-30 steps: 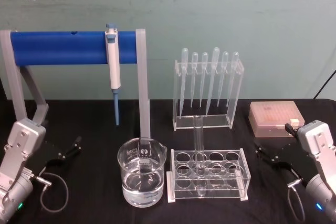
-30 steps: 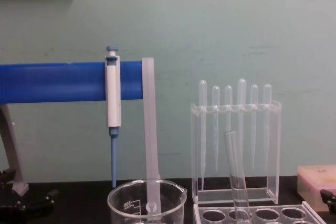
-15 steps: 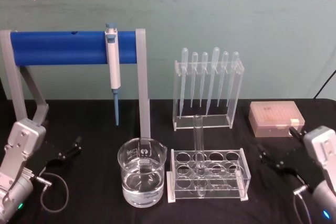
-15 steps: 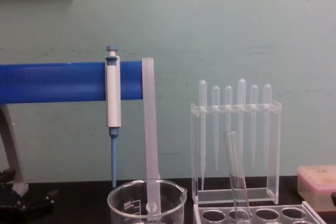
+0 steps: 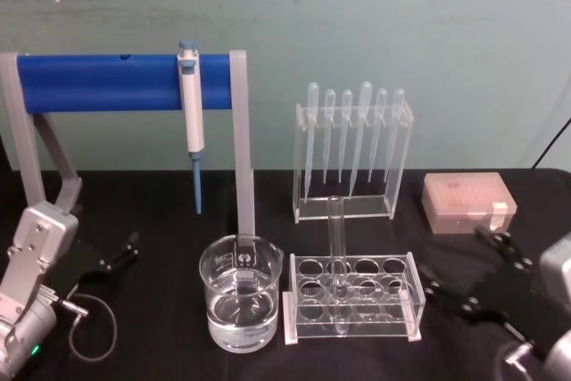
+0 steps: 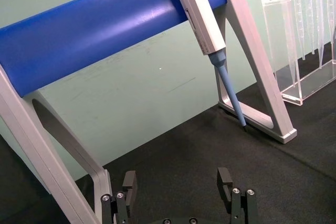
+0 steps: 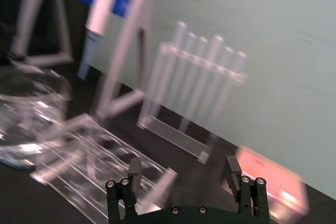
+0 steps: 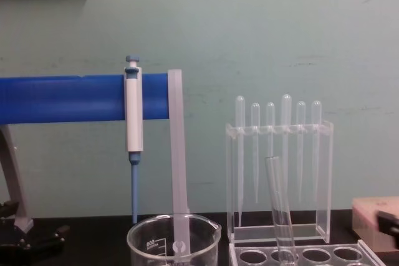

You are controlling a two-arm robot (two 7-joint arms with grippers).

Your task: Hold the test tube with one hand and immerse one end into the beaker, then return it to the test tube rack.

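Since the test tube (image 5: 336,236) leans in the rack (image 5: 412,296), the right gripper (image 7: 182,162), fingers spread, should straddle it above the rack; the left gripper (image 6: 176,174) idles well left of the rack, fingers spread.

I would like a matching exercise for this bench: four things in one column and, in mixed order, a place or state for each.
Column one:
1. test tube
2. beaker
3. pipettor
4. right end effector

Column two:
A. hangs on the blue bar
B. open, to the right of the rack
C. leans in a rack hole
D. holds clear liquid

Pairs: 1-C; 2-D; 3-A; 4-B.
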